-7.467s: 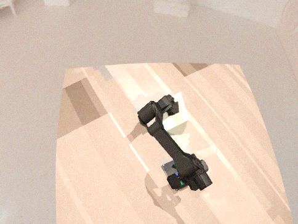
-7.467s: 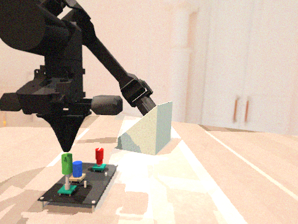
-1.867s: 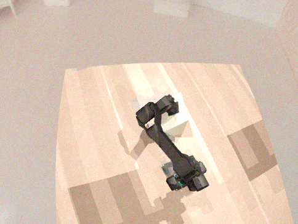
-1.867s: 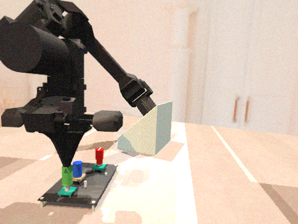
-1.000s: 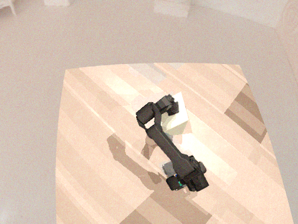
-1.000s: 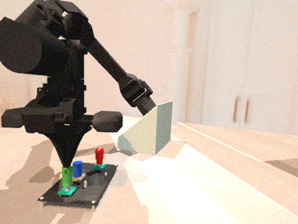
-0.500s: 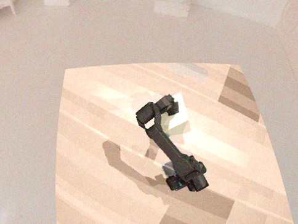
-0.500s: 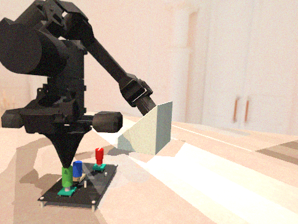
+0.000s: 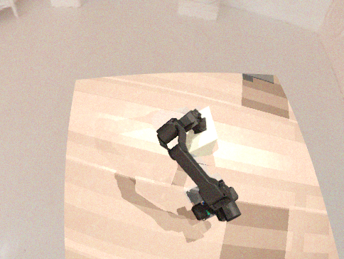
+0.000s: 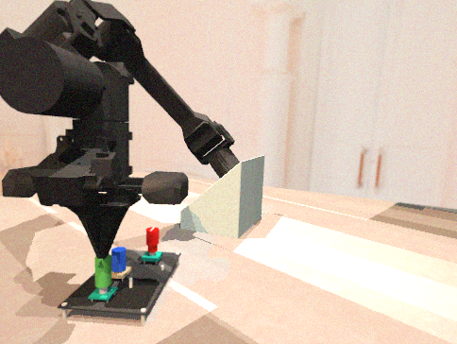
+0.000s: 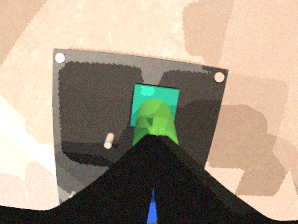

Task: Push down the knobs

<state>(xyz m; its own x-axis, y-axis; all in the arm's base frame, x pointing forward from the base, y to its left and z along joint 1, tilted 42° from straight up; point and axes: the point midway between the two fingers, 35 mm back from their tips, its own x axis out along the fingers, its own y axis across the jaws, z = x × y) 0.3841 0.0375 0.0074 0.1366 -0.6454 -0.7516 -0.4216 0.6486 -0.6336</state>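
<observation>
The circuit board (image 10: 118, 304) (image 11: 90, 95) stands on short legs. My gripper (image 10: 102, 257) (image 11: 154, 145) is shut and empty, its tips at the top of the green knob (image 10: 103, 273) (image 11: 156, 112); how firmly they touch cannot be told. A short stretch of pale shaft shows between the green knob and its teal potentiometer (image 10: 102, 296) (image 11: 167, 95). The blue knob (image 10: 118, 261) (image 11: 152, 212) stands close to its tan potentiometer (image 10: 123, 272), with little gap seen. The red knob (image 10: 152, 236) stands raised, with a narrower stem below it, over another teal potentiometer (image 10: 151, 257). All knobs look upright.
A pale wedge-shaped block (image 9: 210, 124) (image 10: 217, 208) stands behind the board, under part of the arm. Small pale posts rise from the board, one (image 10: 130, 283) (image 11: 109, 141) near the green knob. In the top view the arm covers most of the board.
</observation>
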